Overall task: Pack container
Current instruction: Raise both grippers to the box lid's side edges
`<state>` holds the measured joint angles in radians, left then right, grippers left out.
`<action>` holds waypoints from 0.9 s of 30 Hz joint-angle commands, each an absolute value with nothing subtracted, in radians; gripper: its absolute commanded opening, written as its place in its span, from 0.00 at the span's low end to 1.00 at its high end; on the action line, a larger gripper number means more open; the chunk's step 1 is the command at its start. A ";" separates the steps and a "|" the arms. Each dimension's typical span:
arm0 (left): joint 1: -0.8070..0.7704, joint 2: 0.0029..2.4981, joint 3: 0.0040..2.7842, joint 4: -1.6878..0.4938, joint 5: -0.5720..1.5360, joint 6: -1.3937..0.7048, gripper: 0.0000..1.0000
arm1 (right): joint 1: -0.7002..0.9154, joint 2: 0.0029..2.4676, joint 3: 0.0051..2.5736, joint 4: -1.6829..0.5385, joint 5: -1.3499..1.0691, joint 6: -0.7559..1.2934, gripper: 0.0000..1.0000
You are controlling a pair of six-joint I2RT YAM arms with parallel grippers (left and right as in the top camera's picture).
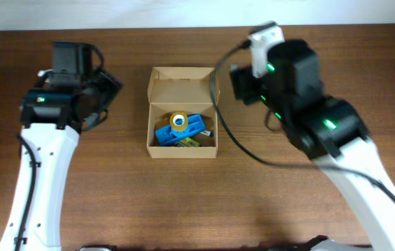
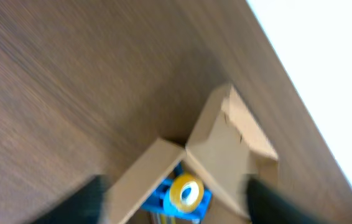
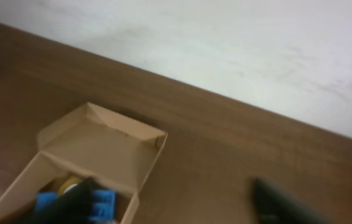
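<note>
The container point(image 1: 153, 142) is a tan cardboard box in the middle of the table, its flap lid point(image 1: 181, 84) standing open at the back. Inside lie a blue plastic piece point(image 1: 194, 125), a roll of yellow tape point(image 1: 179, 120) on top of it, and a yellow item point(image 1: 190, 142) underneath. The box also shows in the left wrist view point(image 2: 226, 149) and the right wrist view point(image 3: 101, 146). My left gripper point(image 1: 103, 94) is open and empty, left of the box. My right gripper point(image 1: 236, 84) is open and empty, right of the lid.
The brown wooden table point(image 1: 197, 202) meets a white wall point(image 1: 183, 14) at the back. A black cable point(image 1: 229, 136) from the right arm hangs just right of the box.
</note>
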<state>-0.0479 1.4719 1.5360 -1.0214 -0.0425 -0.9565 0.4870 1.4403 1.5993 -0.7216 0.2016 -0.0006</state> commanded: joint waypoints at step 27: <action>0.064 2.048 1.555 -0.712 0.532 -0.937 0.02 | 0.157 2.070 1.618 -0.673 -0.432 0.495 0.04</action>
